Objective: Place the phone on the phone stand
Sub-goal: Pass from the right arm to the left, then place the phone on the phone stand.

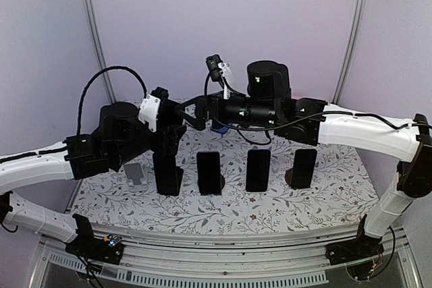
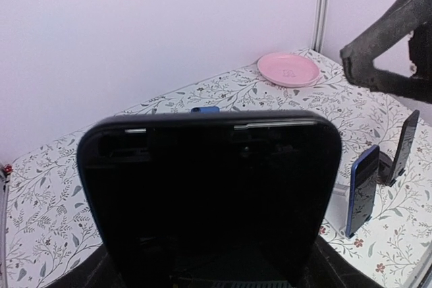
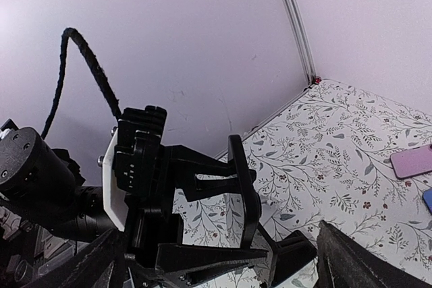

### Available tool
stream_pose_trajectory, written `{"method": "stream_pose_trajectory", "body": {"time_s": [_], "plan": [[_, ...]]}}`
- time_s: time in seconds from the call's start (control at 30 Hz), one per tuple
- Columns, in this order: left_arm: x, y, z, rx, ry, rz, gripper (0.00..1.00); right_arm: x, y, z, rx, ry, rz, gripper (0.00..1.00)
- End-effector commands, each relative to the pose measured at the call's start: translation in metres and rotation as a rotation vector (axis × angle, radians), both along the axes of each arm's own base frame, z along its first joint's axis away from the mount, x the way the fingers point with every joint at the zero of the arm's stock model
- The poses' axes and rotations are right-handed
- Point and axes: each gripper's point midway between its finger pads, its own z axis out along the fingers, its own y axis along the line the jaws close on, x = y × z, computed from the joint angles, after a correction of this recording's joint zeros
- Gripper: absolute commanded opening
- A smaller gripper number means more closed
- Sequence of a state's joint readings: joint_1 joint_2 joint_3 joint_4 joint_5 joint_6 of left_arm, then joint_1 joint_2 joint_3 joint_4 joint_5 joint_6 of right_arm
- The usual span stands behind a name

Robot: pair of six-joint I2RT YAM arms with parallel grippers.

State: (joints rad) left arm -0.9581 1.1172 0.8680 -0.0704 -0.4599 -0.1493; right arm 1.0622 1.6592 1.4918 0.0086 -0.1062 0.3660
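One phone [image 1: 167, 172] hangs upright, long axis vertical, pinched by the left end effector [image 1: 171, 145], empty stand [image 1: 135, 175] just left of it on the counter [image 1: 223, 215]; right end effector [image 1: 192, 114] spread, holding nothing, farther away.

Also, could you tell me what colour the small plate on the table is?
The plate is pink, clearest in the left wrist view.

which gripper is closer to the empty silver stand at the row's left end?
Left. The left gripper, holding a phone, sits just right of the empty stand. The right gripper is open, farther back and to the right.
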Motion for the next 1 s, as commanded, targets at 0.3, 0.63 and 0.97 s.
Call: {"method": "stream_pose_trajectory", "body": {"time_s": [0.3,0.63,0.97], "plan": [[0.020,0.055,0.021,-0.146,-0.021,0.202,0.37,-0.006,-0.025,0.023,0.074,-0.027,-0.059,0.99],[0.032,0.113,0.004,-0.221,0.019,0.371,0.36,-0.011,-0.046,0.021,0.090,-0.019,-0.089,0.99],[0.038,0.170,-0.040,-0.222,0.054,0.589,0.36,-0.021,-0.075,0.010,0.097,-0.002,-0.125,0.99]]}}
